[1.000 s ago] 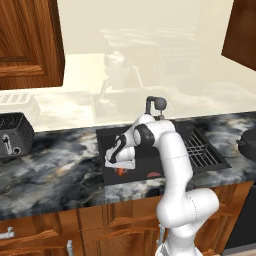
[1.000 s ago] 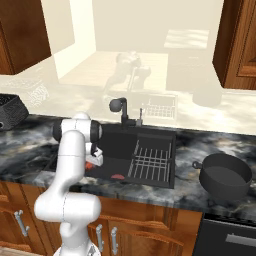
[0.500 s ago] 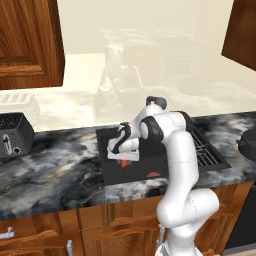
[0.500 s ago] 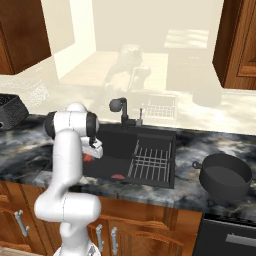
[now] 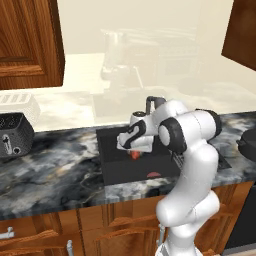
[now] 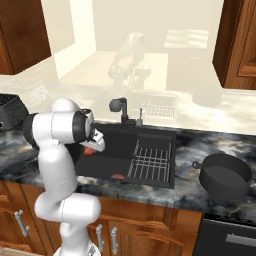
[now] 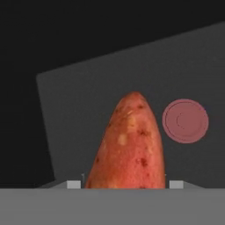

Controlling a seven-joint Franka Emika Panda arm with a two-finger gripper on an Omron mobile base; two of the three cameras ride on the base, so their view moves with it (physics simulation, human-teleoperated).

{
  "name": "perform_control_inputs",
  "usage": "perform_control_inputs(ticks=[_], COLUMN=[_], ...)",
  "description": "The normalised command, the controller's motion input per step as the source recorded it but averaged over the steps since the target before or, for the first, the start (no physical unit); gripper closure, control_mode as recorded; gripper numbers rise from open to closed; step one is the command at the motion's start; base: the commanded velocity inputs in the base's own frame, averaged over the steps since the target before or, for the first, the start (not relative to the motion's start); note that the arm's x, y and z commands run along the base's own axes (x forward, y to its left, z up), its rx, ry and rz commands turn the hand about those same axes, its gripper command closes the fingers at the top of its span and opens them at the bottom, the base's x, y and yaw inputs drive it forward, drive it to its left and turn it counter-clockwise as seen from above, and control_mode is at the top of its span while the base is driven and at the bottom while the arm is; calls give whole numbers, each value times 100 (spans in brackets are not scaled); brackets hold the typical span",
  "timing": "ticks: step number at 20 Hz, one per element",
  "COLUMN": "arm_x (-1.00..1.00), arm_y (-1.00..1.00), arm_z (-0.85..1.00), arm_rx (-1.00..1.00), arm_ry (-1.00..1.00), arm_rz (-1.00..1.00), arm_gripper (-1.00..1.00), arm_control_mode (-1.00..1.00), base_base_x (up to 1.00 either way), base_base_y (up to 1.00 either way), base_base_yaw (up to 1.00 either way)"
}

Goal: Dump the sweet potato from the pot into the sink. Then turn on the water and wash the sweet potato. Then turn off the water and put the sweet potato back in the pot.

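Across the dark grey marbled counter, the sink is the largest thing, a black rectangular basin with a black faucet at its 12 o'clock edge and a wire rack filling its 3 o'clock half in the right base view. Next in size, the pot stands on the counter well apart from the basin, at about 3 o'clock from it, upright and apart from everything else. At 9 o'clock on the counter in the left base view sits a toaster. Smaller again, the gripper hangs above the 9 o'clock half of the basin. Its fingers pinch the sweet potato, which stands between the 2 tips in the hand view, lifted clear of the basin floor. Smallest, a flat red drain disc lies on the basin floor at 2 o'clock from the sweet potato in the hand view.
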Motion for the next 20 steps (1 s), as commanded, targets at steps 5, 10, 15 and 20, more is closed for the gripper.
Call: perform_control_inputs(ticks=[5,10,15,20], arm_x=[-65,-46,-22,-33], arm_y=[-14,-1,0,0], arm_z=[100,100,100,100], arm_rx=[0,0,0,0], arm_ry=[-8,-2,-1,0], arm_rz=[0,0,0,0], arm_gripper=[100,100,100,100], arm_control_mode=[-100,-100,-100,-100], base_base_x=[0,0,0,0], base_base_y=[0,0,0,0], base_base_yaw=[0,0,0,0])
